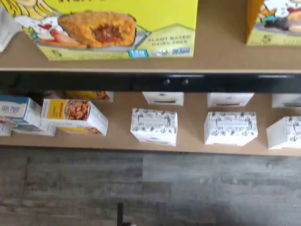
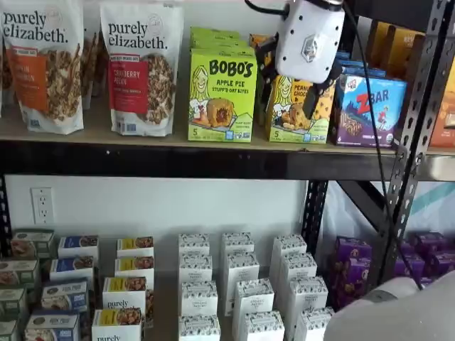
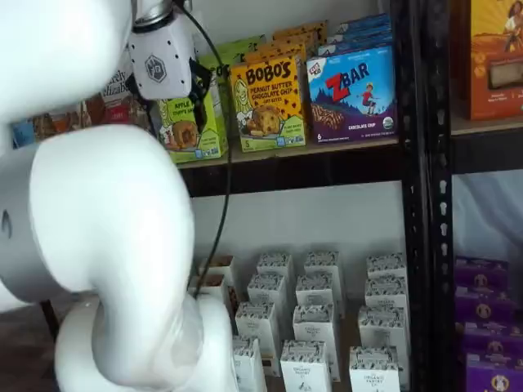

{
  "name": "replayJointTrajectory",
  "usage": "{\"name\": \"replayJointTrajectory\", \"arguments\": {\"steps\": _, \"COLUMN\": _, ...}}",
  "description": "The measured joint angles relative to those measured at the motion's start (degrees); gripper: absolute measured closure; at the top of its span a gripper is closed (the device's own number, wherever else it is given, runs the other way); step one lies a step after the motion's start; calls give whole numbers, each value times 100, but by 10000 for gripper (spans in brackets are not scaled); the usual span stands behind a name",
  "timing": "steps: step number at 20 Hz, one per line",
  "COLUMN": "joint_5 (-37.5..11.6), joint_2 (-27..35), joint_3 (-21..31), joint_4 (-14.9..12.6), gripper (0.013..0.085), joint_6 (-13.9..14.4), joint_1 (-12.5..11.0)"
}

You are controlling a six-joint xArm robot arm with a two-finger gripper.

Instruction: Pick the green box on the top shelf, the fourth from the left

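Black steel shelving against a pale wall, top shelf [image 2: 142, 160] stocked with pouches and cartons. End effector [image 2: 298, 78] hangs in front of that shelf, white body up, two black fingers [image 2: 316, 96] spread apart with nothing between them, so released. Green box [image 2: 222, 94] stands upright on the board just to the end effector's left in a shelf view, not touched. Yellow-orange Bobo's box [image 3: 267, 102] sits behind and beside the fingers; blue ZBar box [image 2: 368, 108] beyond.
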Motion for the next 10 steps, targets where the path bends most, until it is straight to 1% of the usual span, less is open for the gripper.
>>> {"name": "replayJointTrajectory", "arguments": {"steps": 10, "joint_5": -253, "joint_2": 355, "joint_3": -307, "joint_4": -141, "gripper": 130, "joint_6": 148, "joint_1": 171}}
